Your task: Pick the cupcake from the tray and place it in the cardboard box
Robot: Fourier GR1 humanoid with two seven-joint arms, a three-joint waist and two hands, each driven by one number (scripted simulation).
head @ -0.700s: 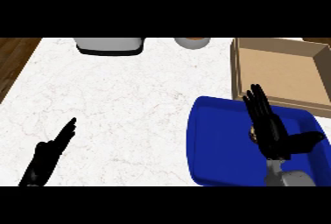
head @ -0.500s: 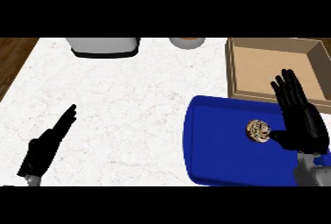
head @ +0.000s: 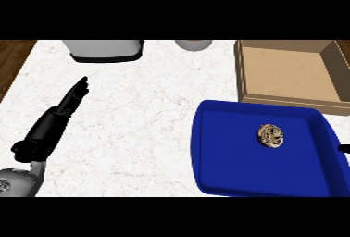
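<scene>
From the head view, you have the small brown, swirl-topped cupcake (head: 271, 135) lying on the floor of the deep-blue rectangular plastic tray (head: 226, 162), near the tray's middle, slightly toward its far side, clear of its walls. The tray sits on the white marbled bench (head: 150, 115) at the lower right. Just beyond its far rim stands the open tan cardboard box (head: 287, 69), its near wall close to the tray's edge.

Your left robot hand (head: 65, 109) shows at the left side of the bench, black fingers straight and together, pointing up and away, holding nothing. It is well apart from the cupcake, with a broad stretch of bare bench and the tray's left wall between them.

Of your right robot hand only a black sliver (head: 344, 148) shows at the right edge, just beside the tray's right rim; you cannot tell how its fingers stand.

At the bench's far edge sit a grey box-shaped appliance with a dark base (head: 104, 49) and a pale round cup (head: 193, 44).
</scene>
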